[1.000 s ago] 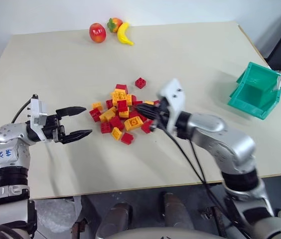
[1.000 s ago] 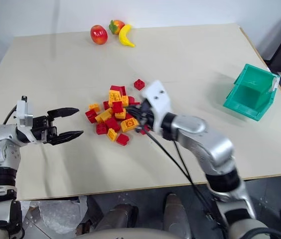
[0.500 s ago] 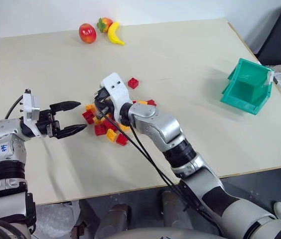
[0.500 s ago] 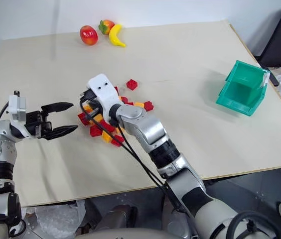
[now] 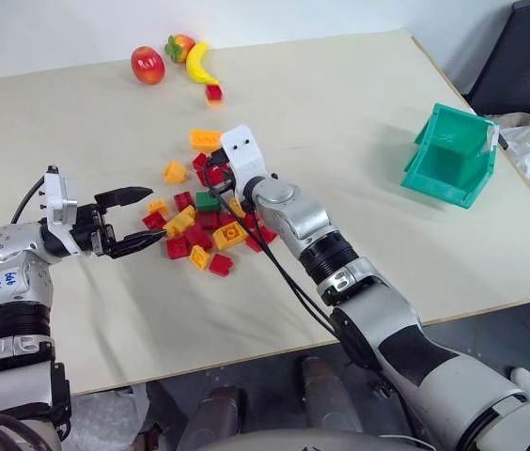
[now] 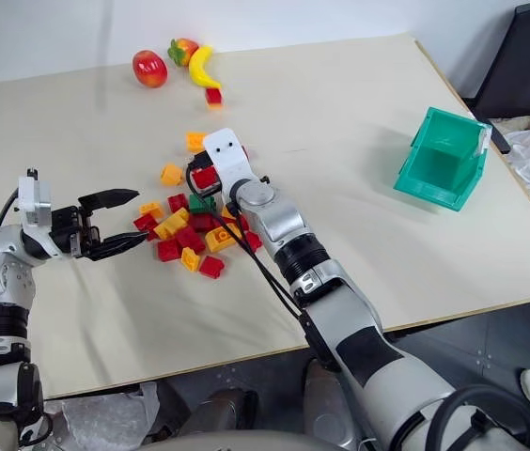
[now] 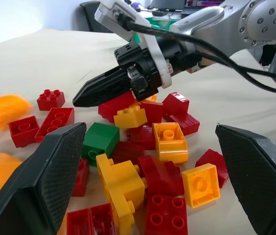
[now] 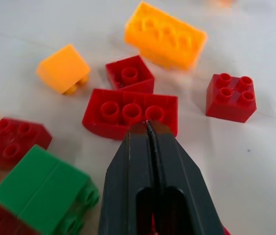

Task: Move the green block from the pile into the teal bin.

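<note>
**Closed Fingers Nose Into Brick Pile, Green Block Lying Free**

The small dark green studded plastic brick (image 5: 207,200) lies on the beige tabletop (image 5: 359,169) within the loose pile of red and yellow-orange bricks (image 5: 194,225), held by nothing. The right gripper (image 8: 149,128) has its two black fingers pressed together with nothing between them, tips over a long red brick (image 8: 130,112) just beside the green block. The left gripper (image 5: 143,218) hangs at the pile's other edge, jaws spread wide and empty. The teal plastic bin with slanted walls (image 5: 453,155) stands upright, well apart from the pile on the robot's right.

The risk from here — in this reading — is scatter: closed fingers pushed through loose bricks could shove the green block under its neighbours or off toward the toy apple (image 5: 148,64) and banana (image 5: 197,63) beyond the pile, where one red brick (image 5: 213,92) already lies. A grasp tried among such crowding could also pinch a red brick instead.

The right wrist view shows the fingertips meeting — the head views cannot settle that. The left wrist view shows the green block (image 7: 99,139) low among the bricks below the right gripper's tips, while the head views alone take in the whole bin.
</note>
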You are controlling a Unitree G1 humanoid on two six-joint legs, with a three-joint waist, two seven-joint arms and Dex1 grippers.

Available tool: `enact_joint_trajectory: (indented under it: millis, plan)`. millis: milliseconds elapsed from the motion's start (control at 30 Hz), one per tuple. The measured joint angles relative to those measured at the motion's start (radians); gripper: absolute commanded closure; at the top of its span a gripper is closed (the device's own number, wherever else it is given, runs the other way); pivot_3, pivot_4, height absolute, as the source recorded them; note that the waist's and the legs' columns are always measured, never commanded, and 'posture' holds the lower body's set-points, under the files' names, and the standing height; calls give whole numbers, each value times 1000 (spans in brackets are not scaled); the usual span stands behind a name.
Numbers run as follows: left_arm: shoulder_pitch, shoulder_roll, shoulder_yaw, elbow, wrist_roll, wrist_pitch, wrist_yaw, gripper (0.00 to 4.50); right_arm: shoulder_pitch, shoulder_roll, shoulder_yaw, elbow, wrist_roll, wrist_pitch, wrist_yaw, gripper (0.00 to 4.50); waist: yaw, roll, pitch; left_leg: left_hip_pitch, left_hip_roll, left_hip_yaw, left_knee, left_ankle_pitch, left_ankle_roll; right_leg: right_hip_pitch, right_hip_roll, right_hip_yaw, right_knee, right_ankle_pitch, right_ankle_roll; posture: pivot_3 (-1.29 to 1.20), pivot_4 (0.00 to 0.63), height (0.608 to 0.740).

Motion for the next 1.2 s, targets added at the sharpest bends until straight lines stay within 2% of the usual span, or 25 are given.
enact_joint_trajectory:
  millis: [133,233,367,433,567,667,800,1067,1200]
  plan:
    - [-5,-17,-3,2,0,-3,3,0,82,-45,37,-212,25,46,170,4448,2,0,0,0,0,0,2,-1,0,0,0,0,1,0,0,0,150,740]
    - [-8,-23,-3,3,0,-5,2,0,188,-164,71,-418,62,80,352,4448,13,0,0,-4,-1,0,11,-5,2,0,0,0,2,0,0,0,150,740]
    - [-8,-23,-2,4,0,-7,0,0,230,-326,18,-564,103,144,488,4448,30,0,0,-5,-2,1,14,-5,3,0,-1,0,2,0,1,0,150,740]
    - [-8,-24,-3,3,0,-7,-1,0,235,-354,2,-587,113,150,513,4448,33,0,0,-5,-1,2,14,-5,2,0,0,0,1,0,1,0,150,740]
    - [-7,-28,-5,-2,-1,-7,-10,0,333,-490,-38,-690,182,167,645,4448,44,0,0,-5,1,3,13,-6,2,0,0,0,0,0,1,0,150,740]
    - [17,-23,1,0,-2,-6,-20,0,450,-695,-133,-727,230,176,775,3882,69,0,0,-6,-2,4,13,-6,4,0,-1,0,-3,1,2,0,150,740]
    - [26,-23,1,-3,-2,-5,-28,0,525,-836,-208,-770,276,186,875,2557,73,0,0,-7,0,5,13,-6,4,0,0,0,-6,2,3,0,150,740]
    - [27,-21,4,-4,-2,-4,-34,0,600,-993,-298,-774,288,183,954,15,75,0,0,-7,2,8,13,-7,4,1,0,1,-6,2,4,0,150,740]
    - [27,-21,5,-4,-2,-4,-35,0,600,-1031,-311,-820,305,202,969,15,75,0,1,-7,2,8,14,-7,4,1,0,1,-7,2,4,0,150,740]
